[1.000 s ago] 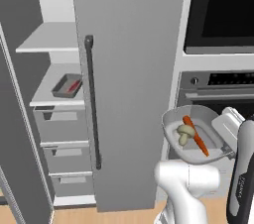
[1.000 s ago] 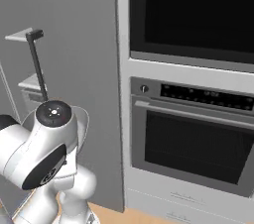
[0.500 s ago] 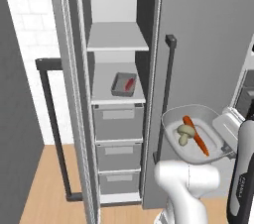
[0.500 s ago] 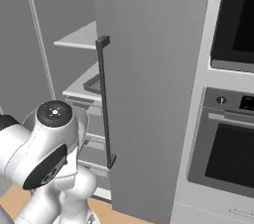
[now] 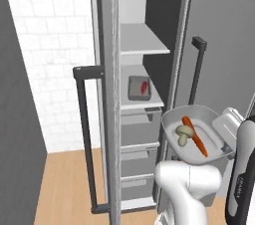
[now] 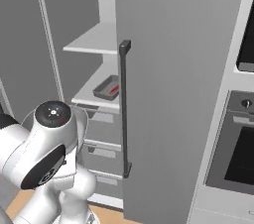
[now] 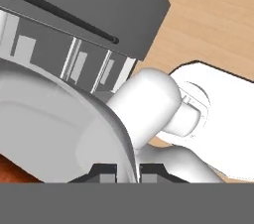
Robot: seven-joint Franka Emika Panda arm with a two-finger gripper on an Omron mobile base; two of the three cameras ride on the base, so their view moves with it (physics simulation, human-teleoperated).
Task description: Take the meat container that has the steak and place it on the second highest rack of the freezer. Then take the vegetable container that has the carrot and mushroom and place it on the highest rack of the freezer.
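- Two trays are in sight: the meat container (image 5: 139,87) sits on the second shelf down inside the freezer (image 5: 149,30), and the vegetable container (image 5: 195,132) is held up in front of the freezer's lower drawers, to the right of the open compartment.
- Inside the meat container lies the steak (image 5: 144,87), a small red slab; from the right base view the same tray (image 6: 107,88) rests near the front edge of its shelf.
- The highest rack (image 5: 142,40) is a pale flat shelf just above the one bearing the meat container.
- In the vegetable container the carrot (image 5: 194,136) lies slantwise along the middle, with the mushroom (image 5: 184,133) just beside it on its left.
- The gripper (image 7: 128,169) is clenched on the rim of the vegetable container — in the hand view the rim runs down between the two dark tips, which stand close on either side of it.
- The freezer's doors are open; a long dark handle (image 6: 124,109) runs down the door edge in the right base view, and another bar handle (image 5: 84,134) stands on the left door in the left base view.
- Wooden floor (image 5: 64,184) shows below the left door.
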